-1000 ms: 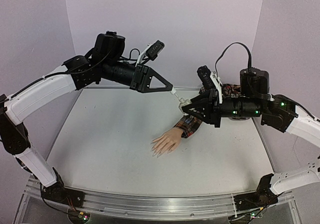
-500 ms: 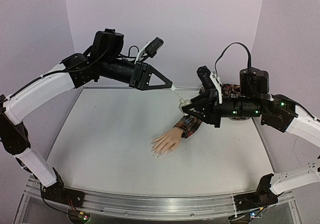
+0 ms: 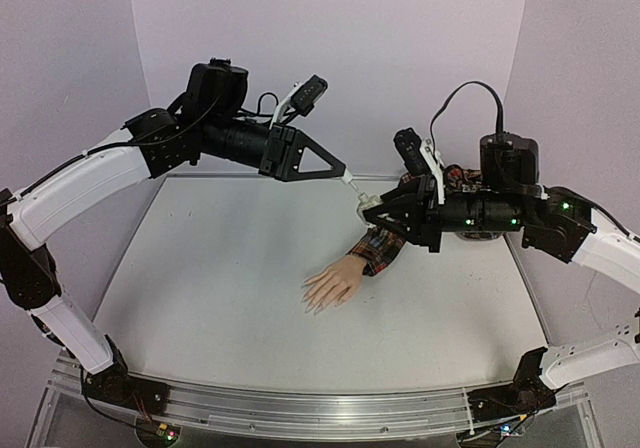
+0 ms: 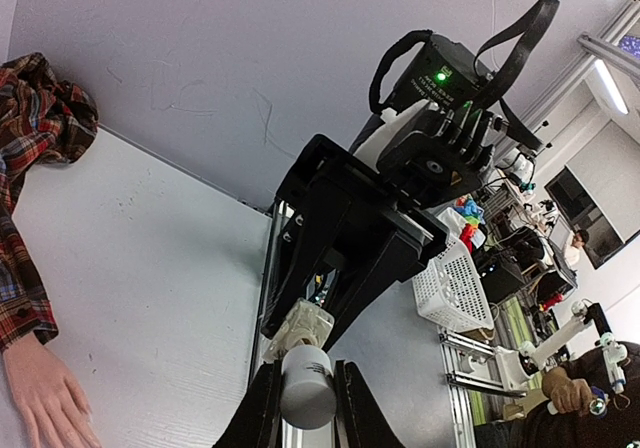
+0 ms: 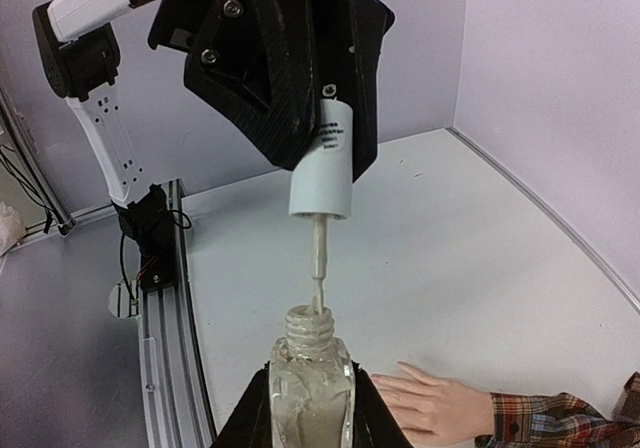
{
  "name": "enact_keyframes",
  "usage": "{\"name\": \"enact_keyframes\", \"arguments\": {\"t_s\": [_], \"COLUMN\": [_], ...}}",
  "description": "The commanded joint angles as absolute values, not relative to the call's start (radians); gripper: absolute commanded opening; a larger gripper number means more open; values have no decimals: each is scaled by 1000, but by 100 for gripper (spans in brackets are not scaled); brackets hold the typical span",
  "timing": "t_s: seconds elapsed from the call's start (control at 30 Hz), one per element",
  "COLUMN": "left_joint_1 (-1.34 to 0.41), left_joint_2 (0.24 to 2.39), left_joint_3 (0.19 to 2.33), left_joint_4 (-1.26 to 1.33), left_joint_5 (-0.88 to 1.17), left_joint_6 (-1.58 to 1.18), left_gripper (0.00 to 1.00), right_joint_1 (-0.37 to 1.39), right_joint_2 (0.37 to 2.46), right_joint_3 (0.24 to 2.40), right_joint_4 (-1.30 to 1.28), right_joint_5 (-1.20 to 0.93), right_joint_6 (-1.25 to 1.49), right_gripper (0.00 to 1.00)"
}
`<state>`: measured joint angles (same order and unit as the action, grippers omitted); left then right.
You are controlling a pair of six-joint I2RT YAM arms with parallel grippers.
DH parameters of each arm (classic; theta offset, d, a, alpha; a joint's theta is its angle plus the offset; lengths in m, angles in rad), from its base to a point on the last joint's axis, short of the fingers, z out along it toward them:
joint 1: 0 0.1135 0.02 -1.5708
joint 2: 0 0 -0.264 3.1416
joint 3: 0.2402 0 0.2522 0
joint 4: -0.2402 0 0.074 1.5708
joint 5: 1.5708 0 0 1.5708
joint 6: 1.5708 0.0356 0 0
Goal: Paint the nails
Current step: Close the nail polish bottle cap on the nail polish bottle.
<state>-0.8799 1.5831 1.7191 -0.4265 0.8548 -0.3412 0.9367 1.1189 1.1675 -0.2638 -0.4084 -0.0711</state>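
- Top view: a pale grey table stands in a booth of plain lilac walls, with one metal rail along its near edge.
- Two arms reach in, the left arm and the right arm. Their tips meet in the air above the far right part of the table.
- One skin-coloured mannequin hand lies flat near the middle of the table, in one red plaid sleeve. Its fingers point toward the near left.
- The nails sit at those fingertips and are too small to tell apart. They are well apart from both arms.
- Left wrist view: the left jaws are closed on one white cylindrical cap. The lilac wall ends at the table's edge, and the open room beyond holds one white mesh basket among blurred clutter.
- Right wrist view: the right jaws are clamped on one small clear bottle with pale contents, held upright with its mouth open.
- The cap hangs above the bottle with one thin brush stem pointing down, its tip at the bottle's mouth. The mannequin hand lies on the table below, touched by nothing.
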Motion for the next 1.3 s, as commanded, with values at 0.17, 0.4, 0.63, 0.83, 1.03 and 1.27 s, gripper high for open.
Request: {"name": "enact_keyframes", "arguments": {"t_s": [0.17,0.4,0.63,0.83,1.03,1.27], "left_joint_1": [-878,-881,-892,-905,-910,-926], "left_joint_2": [1564,1574,1587,1597,1608,1658], "left_joint_3": [1722,1727,1739,1755,1775,1858], "left_joint_4": [-388,-399,-416,-441,-480,-621], "left_joint_5": [887,882,877,862,836,792], "left_joint_6": [-347,-342,-334,-321,-298,-221], "left_gripper": [0,0,0,0,0,0], "right_joint_1": [940,940,940,940,940,940], "right_joint_2": [1132,1131,1149,1174,1185,1219], "right_joint_3": [1226,1235,1255,1281,1307,1354], "right_joint_4": [-241,-242,-242,-241,-241,-236], "right_joint_5": [-399,-404,-409,-405,-385,-363], "right_joint_6": [-76,-79,-77,-75,-76,-91], "right_gripper": [0,0,0,0,0,0]}}
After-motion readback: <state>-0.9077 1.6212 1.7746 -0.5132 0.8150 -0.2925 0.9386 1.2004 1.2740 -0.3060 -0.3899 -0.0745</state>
